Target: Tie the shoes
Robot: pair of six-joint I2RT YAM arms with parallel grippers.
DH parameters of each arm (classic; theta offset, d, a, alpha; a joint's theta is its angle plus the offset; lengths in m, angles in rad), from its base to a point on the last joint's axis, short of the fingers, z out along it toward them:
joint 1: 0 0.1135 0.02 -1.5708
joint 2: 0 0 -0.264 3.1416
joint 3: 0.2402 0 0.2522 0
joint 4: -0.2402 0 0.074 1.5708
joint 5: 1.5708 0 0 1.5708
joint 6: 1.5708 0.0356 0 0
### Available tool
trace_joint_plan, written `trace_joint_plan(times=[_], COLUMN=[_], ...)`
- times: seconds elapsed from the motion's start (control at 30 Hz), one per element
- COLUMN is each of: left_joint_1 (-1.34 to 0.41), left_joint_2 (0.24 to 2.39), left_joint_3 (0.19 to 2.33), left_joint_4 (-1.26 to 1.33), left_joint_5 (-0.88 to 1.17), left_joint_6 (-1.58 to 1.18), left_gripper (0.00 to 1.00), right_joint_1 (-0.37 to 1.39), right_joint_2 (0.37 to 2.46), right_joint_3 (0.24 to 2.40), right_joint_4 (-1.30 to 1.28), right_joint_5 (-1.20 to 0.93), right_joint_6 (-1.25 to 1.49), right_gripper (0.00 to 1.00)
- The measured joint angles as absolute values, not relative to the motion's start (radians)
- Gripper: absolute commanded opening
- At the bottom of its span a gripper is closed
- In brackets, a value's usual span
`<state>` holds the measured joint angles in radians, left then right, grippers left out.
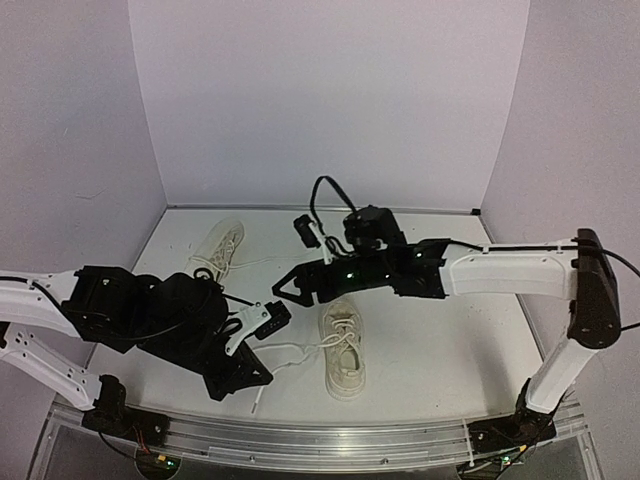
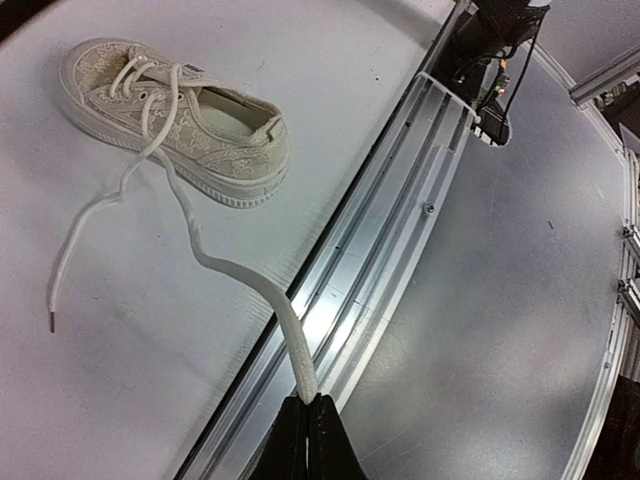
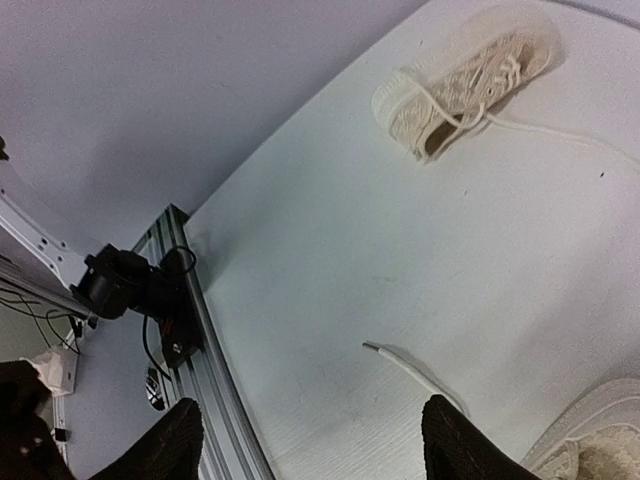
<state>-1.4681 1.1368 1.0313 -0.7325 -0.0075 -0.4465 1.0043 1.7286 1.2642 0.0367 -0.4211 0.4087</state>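
Note:
Two cream-white shoes lie on the white table. One shoe (image 1: 342, 350) (image 2: 180, 115) sits near the front middle, its laces loose. My left gripper (image 1: 260, 382) (image 2: 308, 405) is shut on one lace (image 2: 225, 268) of this shoe and holds it out over the front rail. The shoe's other lace (image 2: 75, 235) lies slack on the table. My right gripper (image 1: 288, 290) (image 3: 310, 445) hovers open to the left of this shoe with nothing between its fingers. A lace tip (image 3: 400, 362) rests on the table just beyond it. The other shoe (image 1: 220, 248) (image 3: 470, 75) lies at the back left.
An aluminium rail (image 1: 330, 440) (image 2: 400, 200) runs along the table's front edge, with the arm bases (image 3: 120, 280) (image 2: 490, 40) bolted to it. Lilac walls (image 1: 330, 100) close in the back and both sides.

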Motion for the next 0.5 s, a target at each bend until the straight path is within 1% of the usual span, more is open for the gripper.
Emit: trace_joint_plan(times=[0.2, 0.33, 0.43, 0.5], left_joint_1=[-1.442, -1.33, -1.256, -1.237], left_joint_2=[1.153, 1.163, 1.206, 1.264], left_joint_3=[1.032, 1.032, 1.042, 1.072], left_joint_4=[-0.679, -0.603, -0.543, -0.509], left_joint_5=[-0.104, -0.149, -0.187, -0.214], left_joint_6=[-0.477, -0.504, -0.516, -0.523], left_gripper=[0.0, 0.0, 0.0, 0.0], right_joint_1=[0.916, 0.874, 0.873, 0.873], right_joint_2=[1.483, 1.3, 1.225, 1.168], right_joint_3=[1.139, 0.975, 0.892, 0.824], right_joint_4=[0.044, 0.034, 0.023, 0.008], right_joint_5=[-0.412, -0.389, -0.374, -0.367], right_joint_6=[0.409, 0.417, 0.427, 0.441], right_gripper=[0.66, 0.61, 0.57, 0.53])
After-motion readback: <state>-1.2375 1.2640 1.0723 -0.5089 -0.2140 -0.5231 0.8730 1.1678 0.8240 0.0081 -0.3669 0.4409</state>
